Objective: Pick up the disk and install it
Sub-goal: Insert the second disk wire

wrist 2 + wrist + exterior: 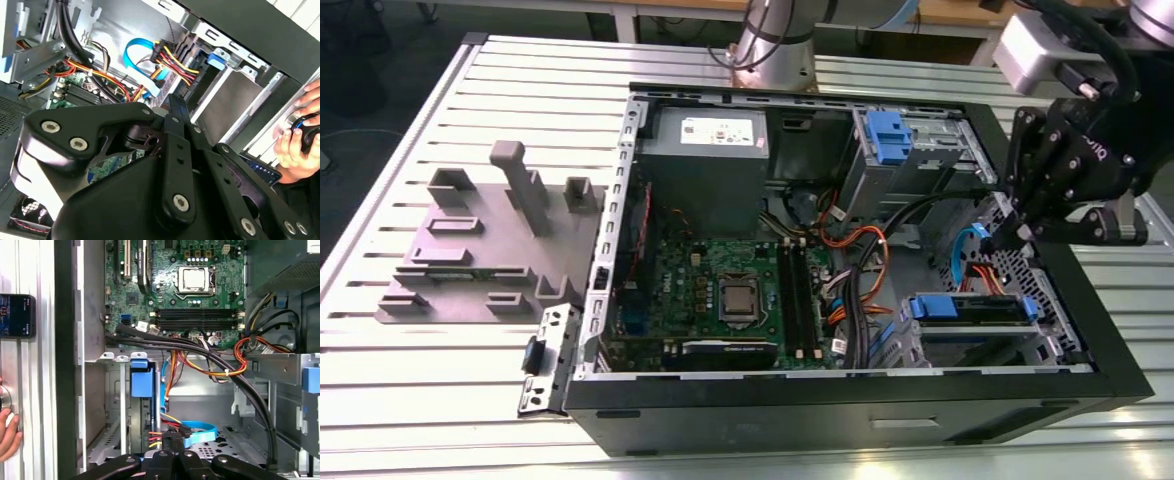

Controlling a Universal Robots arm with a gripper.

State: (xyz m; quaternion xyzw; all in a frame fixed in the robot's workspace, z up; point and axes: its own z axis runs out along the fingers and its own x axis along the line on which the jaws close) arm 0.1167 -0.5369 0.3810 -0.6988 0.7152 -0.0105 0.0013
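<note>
Table: slatted metal top. Carried on it:
- computer case, open, laid on its side, set toward the edge at the exterior view's right;
- grey moulded fixture, placed just beside the case, toward the edge at the exterior view's left;
- arm base, mounted at the edge behind the case;
- phone, laid flat near the case wall.

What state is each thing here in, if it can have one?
computer case: on its side, panel off
disk: sitting in drive bay, not gripped
processor: bare, no cooler
phone: screen lit
gripper: above the disk, apart from it
</note>
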